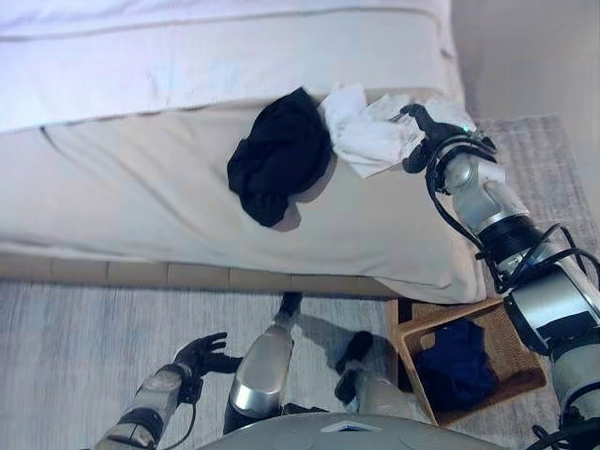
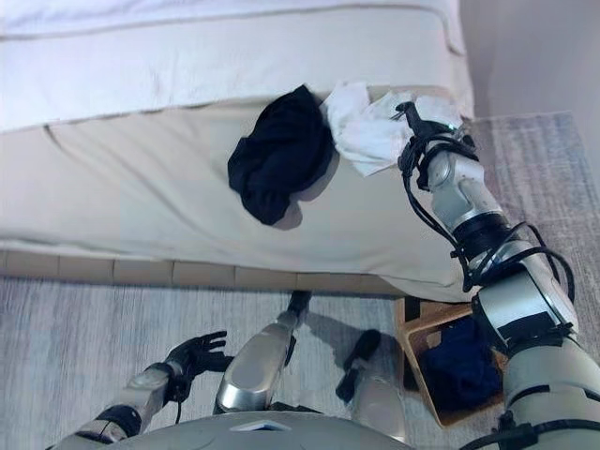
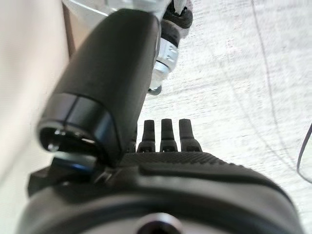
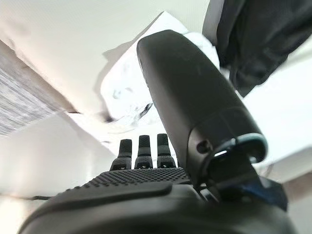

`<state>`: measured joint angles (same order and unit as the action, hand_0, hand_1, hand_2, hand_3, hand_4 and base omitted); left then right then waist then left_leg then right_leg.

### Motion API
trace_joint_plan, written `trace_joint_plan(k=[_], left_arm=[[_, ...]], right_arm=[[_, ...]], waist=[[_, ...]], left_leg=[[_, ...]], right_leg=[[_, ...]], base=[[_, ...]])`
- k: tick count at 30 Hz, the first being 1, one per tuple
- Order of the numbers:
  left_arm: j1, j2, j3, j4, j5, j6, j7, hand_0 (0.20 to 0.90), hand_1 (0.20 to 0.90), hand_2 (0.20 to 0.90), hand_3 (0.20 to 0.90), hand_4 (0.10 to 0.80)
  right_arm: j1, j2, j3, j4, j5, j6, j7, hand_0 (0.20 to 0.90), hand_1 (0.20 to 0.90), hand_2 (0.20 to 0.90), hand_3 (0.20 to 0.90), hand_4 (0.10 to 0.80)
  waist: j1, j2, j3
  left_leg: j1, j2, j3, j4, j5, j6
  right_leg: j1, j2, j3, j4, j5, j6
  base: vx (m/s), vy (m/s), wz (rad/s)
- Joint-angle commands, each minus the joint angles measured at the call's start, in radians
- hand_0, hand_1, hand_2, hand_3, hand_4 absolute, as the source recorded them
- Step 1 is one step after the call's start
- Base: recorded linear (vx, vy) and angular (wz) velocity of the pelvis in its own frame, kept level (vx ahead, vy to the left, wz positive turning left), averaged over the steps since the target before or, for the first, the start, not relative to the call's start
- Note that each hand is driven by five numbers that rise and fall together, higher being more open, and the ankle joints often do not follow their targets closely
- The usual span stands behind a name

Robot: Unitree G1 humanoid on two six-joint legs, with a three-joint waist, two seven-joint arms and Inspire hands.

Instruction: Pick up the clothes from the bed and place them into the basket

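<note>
Hiding beneath right robot hand [image 1: 424, 131]: white garment [image 1: 367, 131]

— What's on the bed [image 1: 141, 187]?
— A black garment [image 1: 279, 155] bunched near its edge; a white garment [image 1: 370, 131] just beside it
— And the floor [image 1: 75, 347]?
— A wooden basket [image 1: 516, 370] beside the bed

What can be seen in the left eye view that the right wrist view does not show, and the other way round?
Only the left eye view shows the basket on the floor with dark blue cloth inside, and the left hand low beside the bed, fingers relaxed. Only the right wrist view shows the right hand from close, thumb and fingers straight above the white garment. Both show the white garment, the black garment next to it, and the bed.
</note>
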<state>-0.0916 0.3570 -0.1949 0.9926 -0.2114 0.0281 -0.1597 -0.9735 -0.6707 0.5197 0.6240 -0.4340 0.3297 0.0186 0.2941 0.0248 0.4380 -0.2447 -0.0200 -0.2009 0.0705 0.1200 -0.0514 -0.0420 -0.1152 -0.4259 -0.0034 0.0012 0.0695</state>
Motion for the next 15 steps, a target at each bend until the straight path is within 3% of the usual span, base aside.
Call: trace_joint_plan(k=[1, 2, 5, 10, 14, 15], left_arm=[[0.012, 0.096, -0.027, -0.053, -0.039, 0.016, 0.017, 0.900, 0.900, 0.900, 0.900, 0.800], [0.010, 0.103, -0.024, -0.062, -0.052, 0.017, 0.021, 0.900, 0.900, 0.900, 0.900, 0.800], [0.006, 0.113, -0.030, -0.084, -0.087, 0.014, 0.033, 0.900, 0.900, 0.900, 0.900, 0.800], [0.024, 0.131, -0.050, -0.140, -0.152, -0.016, 0.040, 0.900, 0.900, 0.900, 0.900, 0.800], [0.046, 0.134, -0.065, -0.169, -0.176, -0.043, 0.055, 0.900, 0.900, 0.900, 0.900, 0.800], [0.053, 0.136, -0.065, -0.176, -0.178, -0.046, 0.058, 0.900, 0.900, 0.900, 0.900, 0.800]], right_arm=[[-0.142, -0.045, 0.051, -0.046, -0.093, 0.037, -0.124, 0.900, 0.900, 0.900, 0.900, 0.800], [-0.156, -0.041, 0.054, -0.027, -0.118, 0.074, -0.126, 0.900, 0.900, 0.900, 0.900, 0.800], [-0.190, -0.036, 0.069, 0.041, -0.140, 0.195, -0.099, 0.900, 0.900, 0.900, 0.900, 0.800], [-0.264, -0.028, 0.097, 0.319, -0.128, 0.480, 0.090, 0.900, 0.900, 0.900, 0.900, 0.800], [-0.292, -0.028, 0.086, 0.476, -0.088, 0.516, 0.103, 0.900, 0.900, 0.900, 0.900, 0.800], [-0.296, -0.033, 0.087, 0.505, -0.085, 0.518, 0.116, 0.841, 0.841, 0.841, 0.831, 0.731]], waist=[[0.043, -0.061, 0.023], [0.058, -0.065, 0.042], [0.084, -0.063, 0.074], [0.127, -0.045, 0.082], [0.142, -0.028, 0.082], [0.144, -0.026, 0.082]], left_leg=[[-0.065, -0.065, 0.052, 0.162, -0.178, 0.078], [-0.079, -0.060, 0.046, 0.191, -0.207, 0.075], [-0.117, -0.060, 0.035, 0.220, -0.208, 0.076], [-0.229, -0.071, 0.008, 0.253, -0.191, 0.084], [-0.306, -0.079, -0.008, 0.268, -0.169, 0.085], [-0.321, -0.080, -0.010, 0.266, -0.161, 0.085]], right_leg=[[-0.088, -0.046, 0.081, 0.174, -0.036, 0.000], [-0.094, -0.040, 0.082, 0.197, -0.059, 0.003], [-0.120, -0.043, 0.057, 0.233, -0.068, -0.002], [-0.237, -0.051, 0.007, 0.333, -0.097, -0.018], [-0.330, -0.053, -0.013, 0.389, -0.108, -0.023], [-0.348, -0.051, -0.016, 0.394, -0.107, -0.023]], base=[[-0.023, -0.097, 0.23], [0.014, -0.071, 0.22], [-0.018, -0.016, 0.25], [-0.046, 0.037, 0.24], [-0.031, 0.031, 0.21], [-0.051, -0.017, 0.13]])
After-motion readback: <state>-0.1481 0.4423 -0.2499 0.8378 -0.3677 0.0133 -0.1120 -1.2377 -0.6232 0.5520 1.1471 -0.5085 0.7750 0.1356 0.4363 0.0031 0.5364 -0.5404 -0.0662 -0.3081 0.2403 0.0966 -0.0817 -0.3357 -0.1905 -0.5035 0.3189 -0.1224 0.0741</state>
